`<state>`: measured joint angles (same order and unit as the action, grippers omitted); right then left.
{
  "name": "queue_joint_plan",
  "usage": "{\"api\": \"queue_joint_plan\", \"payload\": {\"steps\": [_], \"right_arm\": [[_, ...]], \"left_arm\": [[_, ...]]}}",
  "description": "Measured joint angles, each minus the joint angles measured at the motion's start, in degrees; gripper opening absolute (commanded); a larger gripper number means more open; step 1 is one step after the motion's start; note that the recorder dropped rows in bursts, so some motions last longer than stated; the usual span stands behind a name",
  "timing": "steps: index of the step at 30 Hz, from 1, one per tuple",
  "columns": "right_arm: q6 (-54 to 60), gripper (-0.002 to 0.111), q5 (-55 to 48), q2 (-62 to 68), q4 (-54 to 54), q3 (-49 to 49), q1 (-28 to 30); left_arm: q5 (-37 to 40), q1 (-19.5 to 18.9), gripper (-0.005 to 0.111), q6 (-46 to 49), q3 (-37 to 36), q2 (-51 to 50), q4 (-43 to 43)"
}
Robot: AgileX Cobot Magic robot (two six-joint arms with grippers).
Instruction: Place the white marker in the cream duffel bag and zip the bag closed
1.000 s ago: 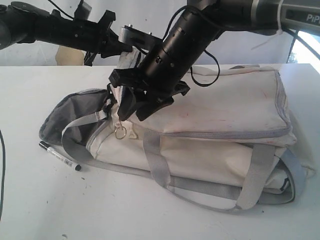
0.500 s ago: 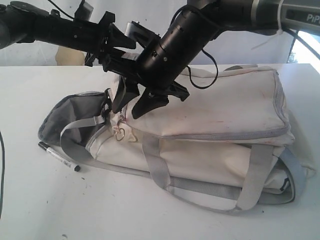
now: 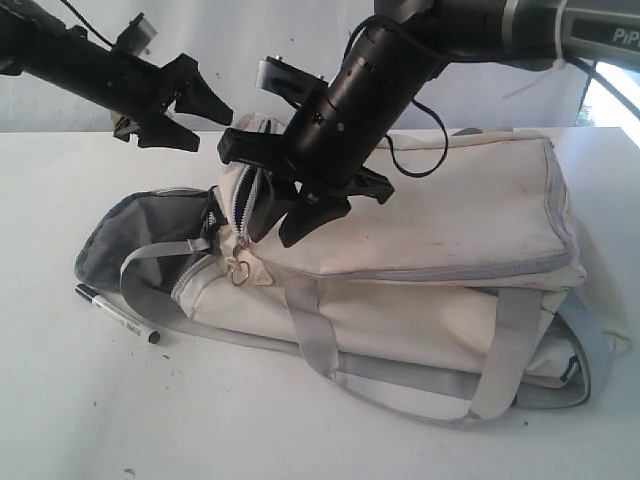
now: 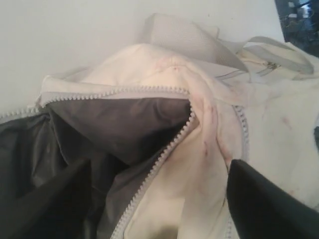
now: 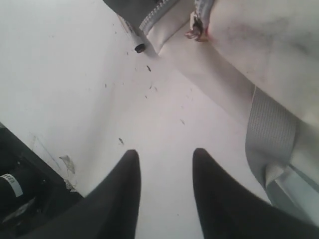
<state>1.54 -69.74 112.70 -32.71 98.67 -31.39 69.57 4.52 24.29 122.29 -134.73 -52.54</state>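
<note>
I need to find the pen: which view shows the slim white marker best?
The exterior view: the slim white marker lies whole on the white table. The right wrist view shows only its dark end; the left wrist view, nothing.

Three cameras, one shared spot.
Exterior camera: off the front edge of the desk (image 3: 80,420), slightly raised, facing the back wall (image 3: 280,30), middle distance. My left wrist camera stares close into the open end of the cream duffel bag (image 3: 450,220); my right wrist camera looks down on bare desk beside it. All share the zipper (image 4: 164,155).
</note>
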Motion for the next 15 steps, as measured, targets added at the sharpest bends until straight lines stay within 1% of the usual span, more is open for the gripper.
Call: {"api": "queue_joint_plan", "payload": {"steps": [1, 2, 4, 7, 15], "right_arm": [[-0.1, 0.033, 0.0, 0.0, 0.6, 0.0, 0.0], [-0.1, 0.033, 0.0, 0.0, 1.2, 0.0, 0.0], [-0.1, 0.033, 0.0, 0.0, 3.0, 0.0, 0.0], [-0.1, 0.033, 0.0, -0.7, 5.2, 0.0, 0.0], [-0.1, 0.033, -0.1, -1.5, 6.7, 0.0, 1.9]], "left_arm": [[0.0, 0.0, 0.078, 0.0, -0.3, 0.5, 0.9], [0.1, 0.0, 0.072, 0.0, -0.8, 1.2, 1.8], [0.1, 0.1, 0.067, -0.1, -2.0, 3.3, 3.9], [0.1, 0.1, 0.068, -0.2, -4.7, 6.3, 5.1], [0.1, 0.1, 0.068, 2.9, -17.9, 15.8, 5.5]]}}
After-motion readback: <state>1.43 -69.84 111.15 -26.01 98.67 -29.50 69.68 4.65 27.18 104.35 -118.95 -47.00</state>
